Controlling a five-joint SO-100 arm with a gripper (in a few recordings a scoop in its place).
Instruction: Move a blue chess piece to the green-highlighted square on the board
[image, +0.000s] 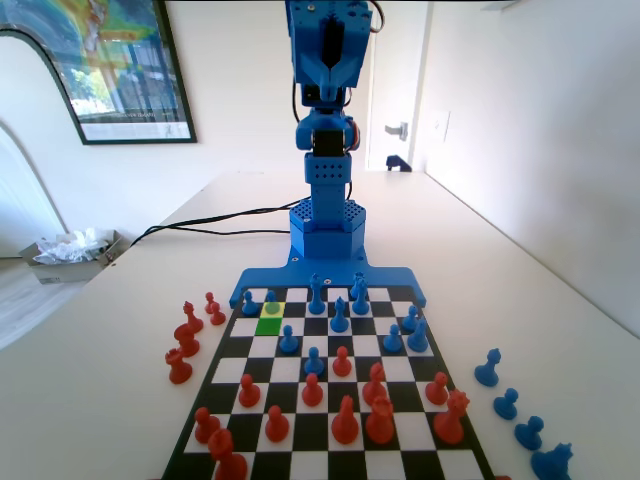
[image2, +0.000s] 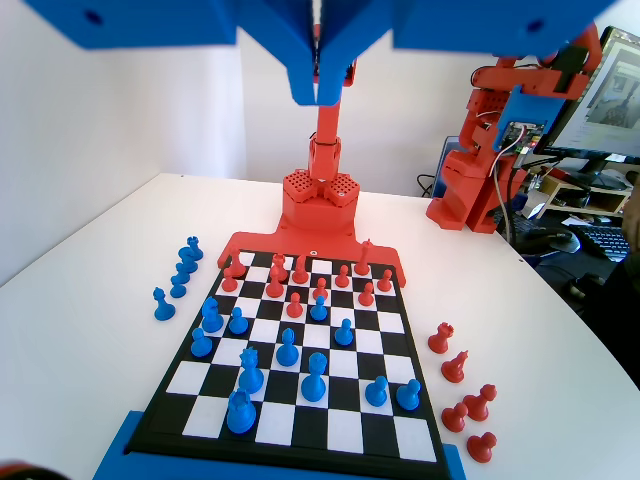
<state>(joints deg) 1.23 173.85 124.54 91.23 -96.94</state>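
Hanging high above the black-and-white chequered board (image: 330, 400), the blue two-finger gripper (image2: 319, 85) is empty, its jaws pressed together. The small round-headed blue plastic pawn (image: 271, 302) stands on the paler yellow-green square (image: 272, 309), directly behind the bright green-highlighted square (image: 268, 327), low and left of the raised, upright arm in the fixed view.

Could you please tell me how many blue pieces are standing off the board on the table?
4 blue pieces, in a line on the table right of the board in the fixed view: farthest, second, third, nearest. More may lie beyond the frame.
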